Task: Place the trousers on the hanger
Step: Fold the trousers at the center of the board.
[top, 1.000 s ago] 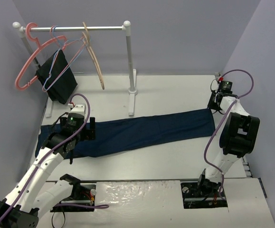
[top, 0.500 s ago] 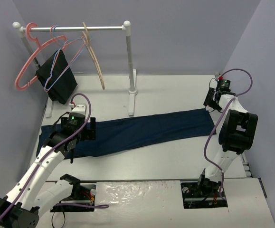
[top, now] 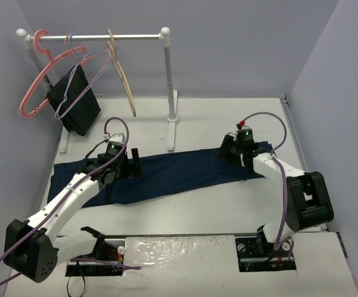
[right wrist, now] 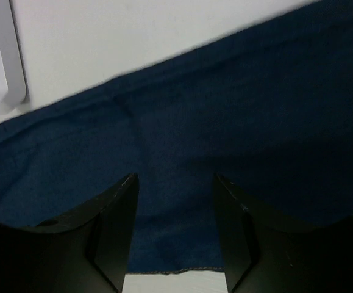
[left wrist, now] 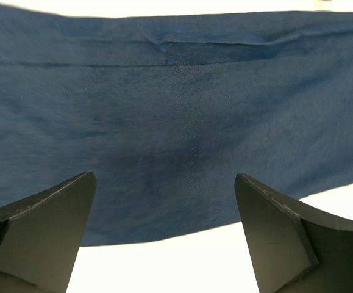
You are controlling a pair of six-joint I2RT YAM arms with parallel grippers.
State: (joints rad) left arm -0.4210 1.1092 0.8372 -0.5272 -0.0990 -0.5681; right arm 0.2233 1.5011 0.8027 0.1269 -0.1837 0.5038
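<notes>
You have a white surface (top: 216, 204) closed in by pale lilac walls, with a white garment rack (top: 166, 74) at the far left.

Rack contents: the hanger (top: 124, 77), tan wood, hangs by its hook from the rail, free of any cloth. Beside it are a pink hanger (top: 33, 93) and thin wire hangers (top: 73, 59), with a black cloth (top: 76, 105) hanging below them.

The trousers (top: 185, 170) lie flat on the surface in one long dark-blue band, running left to right in front of the rack's foot and well apart from the hanger.

Left gripper (left wrist: 165, 177): released, jaws spread wide, poised over the left part of the trousers (left wrist: 176, 110). The near cloth edge shows between its fingers (left wrist: 48, 226). Nothing is grasped.

Right gripper (right wrist: 176, 180): jaws parted with a clear gap, low over the right part of the trousers (right wrist: 225, 110). No cloth is clamped between its fingers (right wrist: 112, 220). You cannot tell from these views whether either gripper touches the fabric.
</notes>
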